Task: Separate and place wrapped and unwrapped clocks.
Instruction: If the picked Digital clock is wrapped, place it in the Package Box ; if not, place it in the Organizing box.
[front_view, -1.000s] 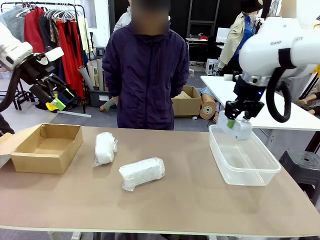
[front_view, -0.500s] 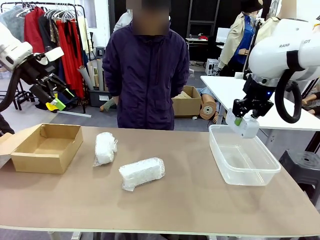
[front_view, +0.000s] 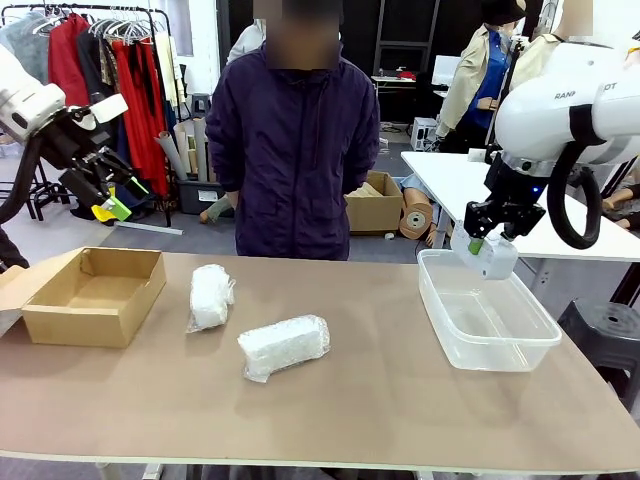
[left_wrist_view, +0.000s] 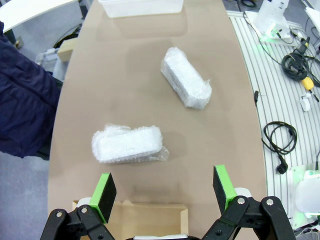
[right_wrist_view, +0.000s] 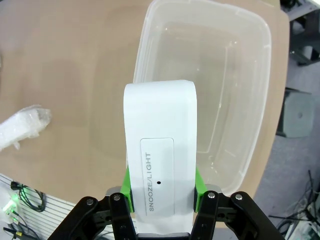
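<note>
the right gripper (front_view: 481, 243) hangs above the far right corner of the tabletop (front_view: 380, 400), its jaws closed on the unwrapped clock (front_view: 490, 258), a smooth white block. in the right wrist view the green pads (right_wrist_view: 128, 184) press on both long sides of the unwrapped clock (right_wrist_view: 160, 150), whose face carries a panel printed "snooze/light". the clock hangs in the air over the far end of the clear plastic tub (front_view: 436, 300), not touching it. the tub sits by the right edge of the tabletop, and its rim (right_wrist_view: 210, 10) and clear floor show beneath the clock.

the left gripper (front_view: 110, 200) is held high beyond the far left corner, with its jaws spread wide and nothing between them. the left wrist view shows the left gripper (left_wrist_view: 164, 190) over the open cardboard box (left_wrist_view: 150, 215).

the cardboard box (front_view: 85, 325) stands at the left edge. one wrapped clock (front_view: 211, 295) in bubble wrap lies near the far edge, just right of the box. the other wrapped clock (front_view: 285, 345) lies around the middle of the tabletop, apart from the first. both show in the left wrist view (left_wrist_view: 127, 144) (left_wrist_view: 186, 77).

a person (front_view: 290, 150) in a dark jacket stands at the far edge.
</note>
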